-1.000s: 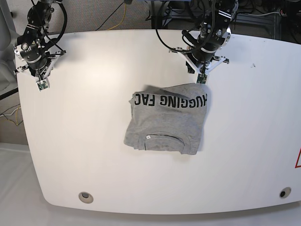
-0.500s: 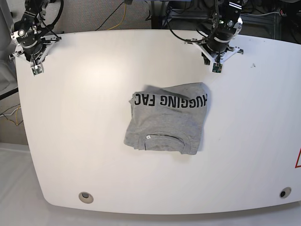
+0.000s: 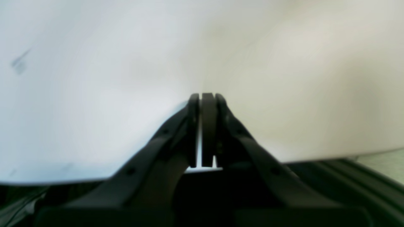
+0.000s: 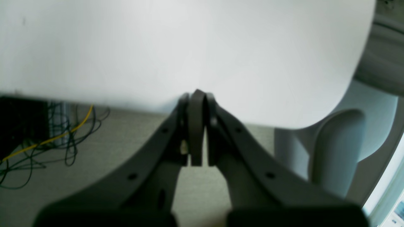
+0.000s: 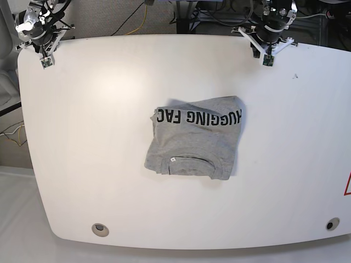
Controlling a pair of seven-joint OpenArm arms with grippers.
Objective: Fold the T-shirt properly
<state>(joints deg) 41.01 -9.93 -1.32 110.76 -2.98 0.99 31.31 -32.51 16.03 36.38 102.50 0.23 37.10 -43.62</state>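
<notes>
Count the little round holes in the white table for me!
2. One round hole sits near the table's front edge on the picture's left, the other near the front edge on its right. None looks hidden.

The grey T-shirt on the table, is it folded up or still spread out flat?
Folded. The T-shirt lies as a compact block, no sleeves sticking out, collar and tag at its near edge, lettering along the far edge.

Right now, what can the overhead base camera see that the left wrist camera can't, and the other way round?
Only the base view shows the folded T-shirt mid-table with its black lettering, and the right gripper at the far corner. Only the left wrist view shows, close up, that the left gripper is shut, its fingertips pressed together and holding nothing. Both show the white table and the left gripper, well away from the shirt.
</notes>
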